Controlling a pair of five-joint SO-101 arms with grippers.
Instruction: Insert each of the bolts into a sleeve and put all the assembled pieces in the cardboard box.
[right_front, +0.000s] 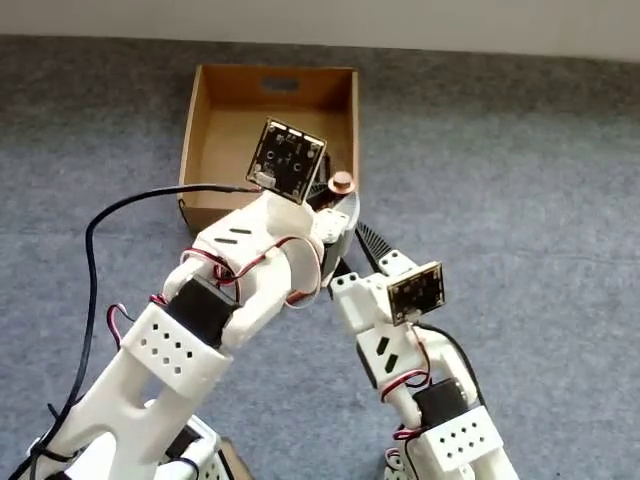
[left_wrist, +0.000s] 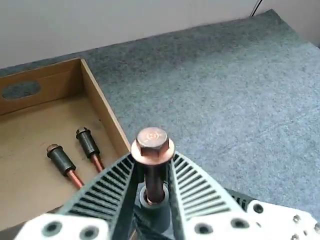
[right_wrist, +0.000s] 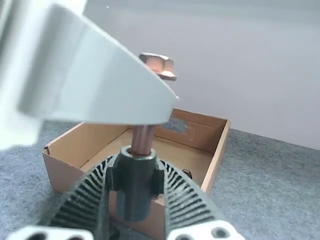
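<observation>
Two assembled pieces (left_wrist: 61, 160) lay in box (left_wrist: 102, 112); left gripper (left_wrist: 153, 167) clamped bolt (left_wrist: 153, 141), right gripper (right_wrist: 135, 172) clamped sleeve (right_wrist: 132, 200); bolt partly in, full seating and boxing left to do

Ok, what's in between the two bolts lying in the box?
Just bare cardboard box floor. The left wrist view shows one sleeved bolt and the other sleeved bolt lying apart, nothing between them.

Table (right_front: 520, 150) covered edge to edge in grey short-pile carpet. A cardboard box (right_front: 225, 135), open at the top, rests flat on the carpet with all four walls upright. Carpet extends to the left, right and near side of the box; a pale wall (right_front: 420, 18) begins just behind it.
</observation>
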